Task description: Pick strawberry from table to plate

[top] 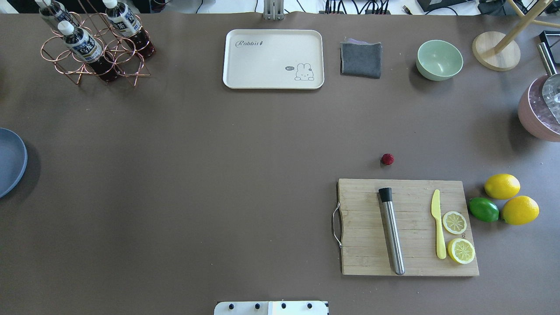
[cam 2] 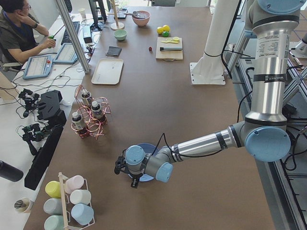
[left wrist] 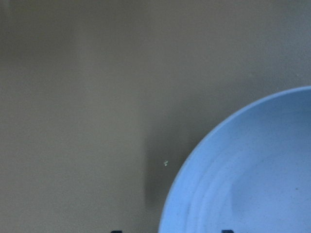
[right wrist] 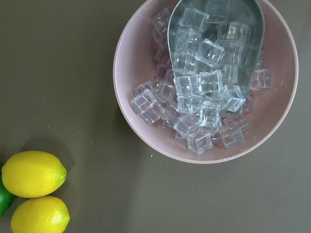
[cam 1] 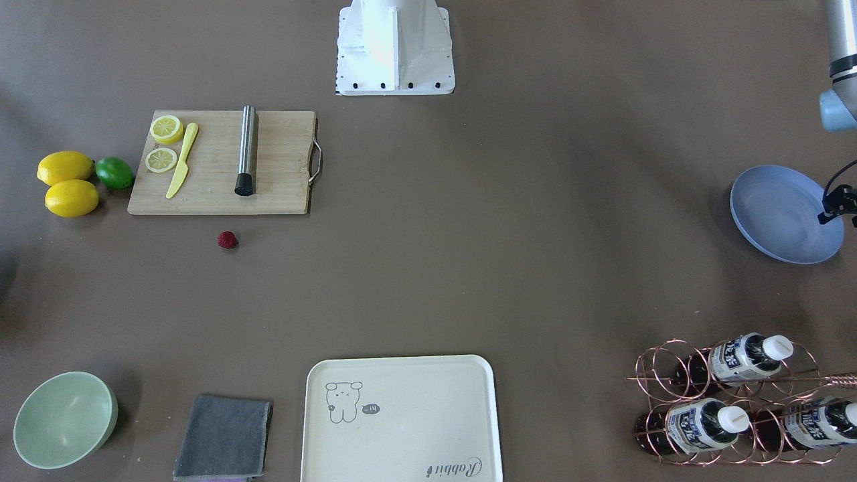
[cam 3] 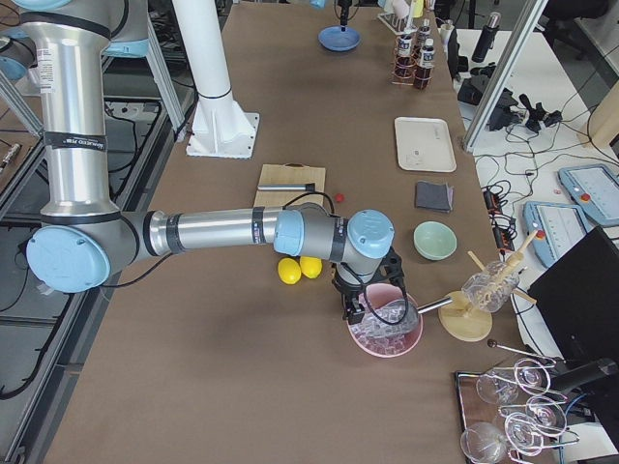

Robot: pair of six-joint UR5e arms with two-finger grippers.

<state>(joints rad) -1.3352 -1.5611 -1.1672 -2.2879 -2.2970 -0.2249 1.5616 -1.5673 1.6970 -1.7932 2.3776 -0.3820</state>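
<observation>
The strawberry (top: 387, 159), small and dark red, lies on the brown table (top: 218, 175) just beyond the cutting board's far edge; it also shows as the strawberry (cam 1: 227, 239). The pale blue plate (cam 1: 780, 214) sits empty at the table's end on my left. My left gripper (cam 1: 837, 201) hovers over the plate's edge; in the left wrist view only its two fingertips (left wrist: 116, 231) show, wide apart with the plate's rim between them. My right gripper (cam 3: 363, 307) hangs over a pink bowl, far from the strawberry; it is wide open.
A wooden cutting board (top: 407, 227) carries a steel muddler, a yellow knife and lemon slices. Lemons (top: 502, 186) and a lime lie beside it. A cream tray (top: 273, 59), grey cloth (top: 361, 59), green bowl (top: 439, 60), bottle rack (top: 94, 43) and ice bowl (right wrist: 204, 82) line the edges.
</observation>
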